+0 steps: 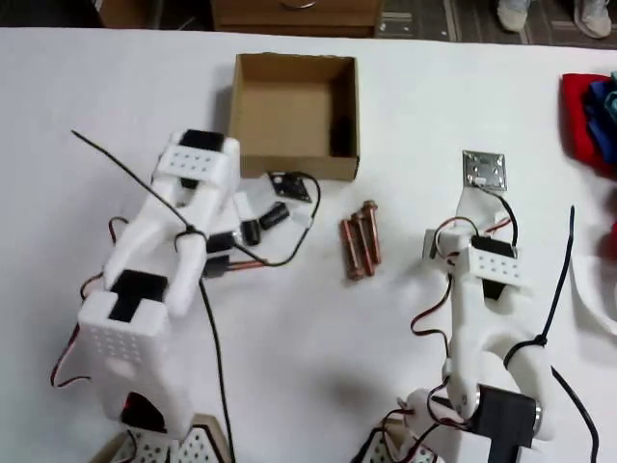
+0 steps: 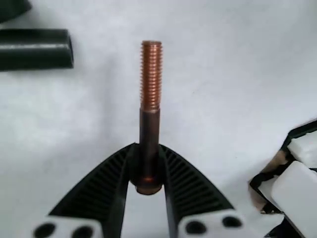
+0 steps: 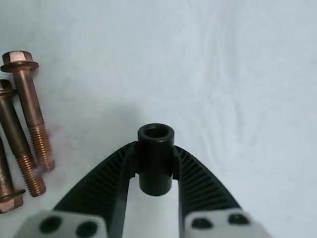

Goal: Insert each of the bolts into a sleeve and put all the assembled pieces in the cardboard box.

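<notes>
The left gripper [image 2: 147, 151] is clenched on a copper-coloured bolt [image 2: 150, 99]. Its ribbed black fingers [image 2: 106, 181] pinch the smooth, darker shank just above the head, and the threaded end points straight out from the tips. The bolt is held just above the white table [image 1: 405, 116]. A loose sleeve [image 2: 34, 48], a smooth black tube lying on its side, rests on the cloth off to one side of the threaded tip.

The right gripper [image 3: 155, 148] is closed on a short black sleeve [image 3: 155, 174], a thick-walled cylinder standing upright between the ribbed fingers with its round bore open toward the camera. Three loose bolts [image 3: 29, 114] lie side by side on the table near it, with flanged hex heads and dull copper threads; one points the opposite way to the others.

From above, those bolts lie between the two arms. The cardboard box [image 1: 289, 164], square and open-topped, sits at the far side of the table. Something dark shows in one corner of it, too unclear to identify.
</notes>
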`<state>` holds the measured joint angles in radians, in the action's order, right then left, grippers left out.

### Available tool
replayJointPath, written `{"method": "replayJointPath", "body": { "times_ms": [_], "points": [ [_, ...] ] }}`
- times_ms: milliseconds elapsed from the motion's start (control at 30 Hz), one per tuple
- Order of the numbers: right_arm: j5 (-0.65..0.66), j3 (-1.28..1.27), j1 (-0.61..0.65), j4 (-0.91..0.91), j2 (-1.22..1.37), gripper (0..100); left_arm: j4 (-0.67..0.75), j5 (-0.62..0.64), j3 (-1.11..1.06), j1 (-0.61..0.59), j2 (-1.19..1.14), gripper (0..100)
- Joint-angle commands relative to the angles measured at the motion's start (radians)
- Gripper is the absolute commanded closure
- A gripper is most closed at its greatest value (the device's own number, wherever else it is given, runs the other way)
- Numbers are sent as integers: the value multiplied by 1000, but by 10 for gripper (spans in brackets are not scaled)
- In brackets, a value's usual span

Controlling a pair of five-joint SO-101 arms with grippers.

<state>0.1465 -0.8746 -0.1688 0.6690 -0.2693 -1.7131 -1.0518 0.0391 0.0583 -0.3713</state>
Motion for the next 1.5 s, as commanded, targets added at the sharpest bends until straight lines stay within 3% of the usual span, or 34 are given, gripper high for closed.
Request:
{"method": "replayJointPath", "body": {
  "times_ms": [0, 200, 400, 467, 567, 767, 867, 1267, 1467],
  "points": [
    [-8, 6, -7, -10, -24, 978, 31, -17, 35, -12, 3, 970],
    [-8, 6, -8, -10, -24, 978, 87, 152, 35, -28, 3, 828],
    [-8, 5, -12, -10, -22, 978, 114, 183, 42, -37, 6, 855],
    [-8, 5, -12, -10, -22, 978, 109, 245, 39, -29, 14, 880],
    [-8, 5, -7, -13, -22, 978, 69, 543, 45, 2, 12, 914],
    [-8, 5, -5, -15, -22, 978, 8, 1524, 45, 63, 12, 908],
    [-8, 5, -5, -15, -22, 978, -14, 1854, 36, 91, 6, 886],
    [-8, 5, -5, -15, -22, 978, -15, 2022, 36, 46, 3, 697],
    [-8, 5, -5, -16, -22, 978, -14, 2107, 35, 26, 2, 683]
  ]
}}
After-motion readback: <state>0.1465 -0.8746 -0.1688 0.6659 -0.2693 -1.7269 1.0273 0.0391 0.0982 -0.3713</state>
